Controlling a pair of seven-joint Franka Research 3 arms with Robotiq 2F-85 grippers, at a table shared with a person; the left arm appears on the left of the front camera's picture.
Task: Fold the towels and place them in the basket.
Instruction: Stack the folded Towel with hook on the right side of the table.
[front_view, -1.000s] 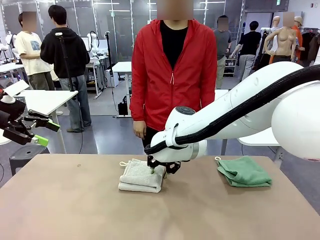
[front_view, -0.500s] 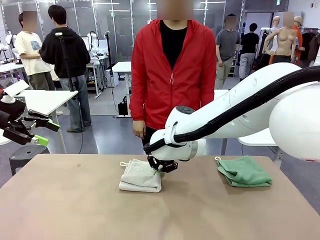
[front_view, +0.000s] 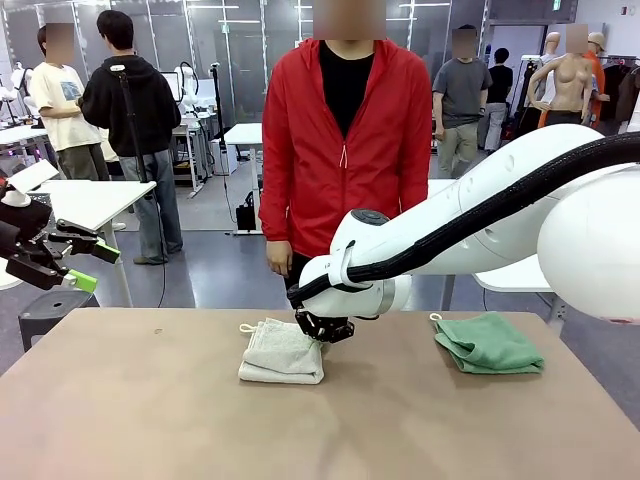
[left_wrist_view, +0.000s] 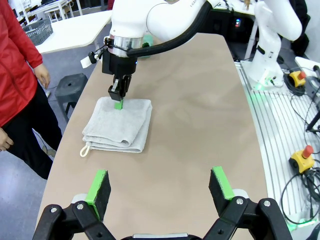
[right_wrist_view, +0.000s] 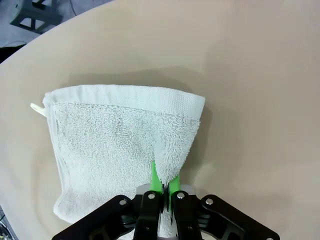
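The cream-white towel (front_view: 280, 352) lies folded on the table's middle, its loop at the far left corner. My right gripper (front_view: 322, 331) is shut on its right edge; in the right wrist view the green pads (right_wrist_view: 156, 181) pinch a raised fold of the cream towel (right_wrist_view: 115, 135). The mint green towel (front_view: 488, 342) lies folded at the right. Off the table's left side my left gripper (front_view: 82, 262) hangs open with nothing in it. From the left wrist view, that left gripper (left_wrist_view: 160, 185) looks over the cream towel (left_wrist_view: 120, 125) and the right gripper (left_wrist_view: 118, 95).
A person in a red jacket (front_view: 345, 140) stands at the far edge, hands down. A dark wire-mesh basket (left_wrist_view: 39, 31) sits on a separate white table in the left wrist view. The brown tabletop (front_view: 150, 420) is bare in front and at the left.
My right gripper has stayed low at the cream towel's right edge and closed on the fold. The left arm and the green towel have not moved.
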